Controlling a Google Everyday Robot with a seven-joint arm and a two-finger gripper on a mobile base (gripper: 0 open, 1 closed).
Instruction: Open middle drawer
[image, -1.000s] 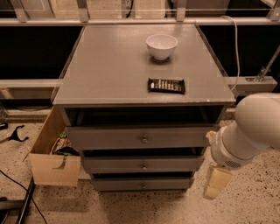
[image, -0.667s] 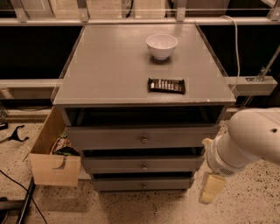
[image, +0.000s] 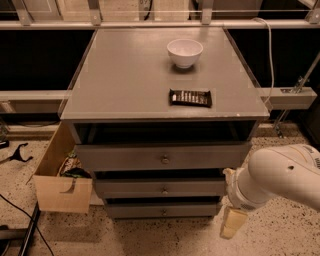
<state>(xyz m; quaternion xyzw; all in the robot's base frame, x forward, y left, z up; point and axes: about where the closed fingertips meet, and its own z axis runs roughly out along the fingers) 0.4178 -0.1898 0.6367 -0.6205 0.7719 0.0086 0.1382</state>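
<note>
The grey cabinet has three knobbed drawer fronts stacked at its front. The middle drawer (image: 150, 188) is the flat grey front with a small round metal knob (image: 164, 190), between the wider top front (image: 160, 158) and the bottom front (image: 160, 211). It looks nearly closed, with a dark gap above it. My gripper (image: 233, 223) hangs low at the right of the cabinet, just beyond the drawers' right ends, below the white rounded arm (image: 280, 177). It touches no knob.
A white bowl (image: 184, 52) and a dark snack bar (image: 190, 98) lie on the cabinet top (image: 125, 75). A tan cardboard box (image: 62, 192) with a cut-out handle stands on the floor at the cabinet's left. A black cable (image: 20, 220) lies at the lower left.
My arm and gripper have moved left and a little down, closer to the cabinet's lower right corner. The drawers, bowl and bar have not moved.
</note>
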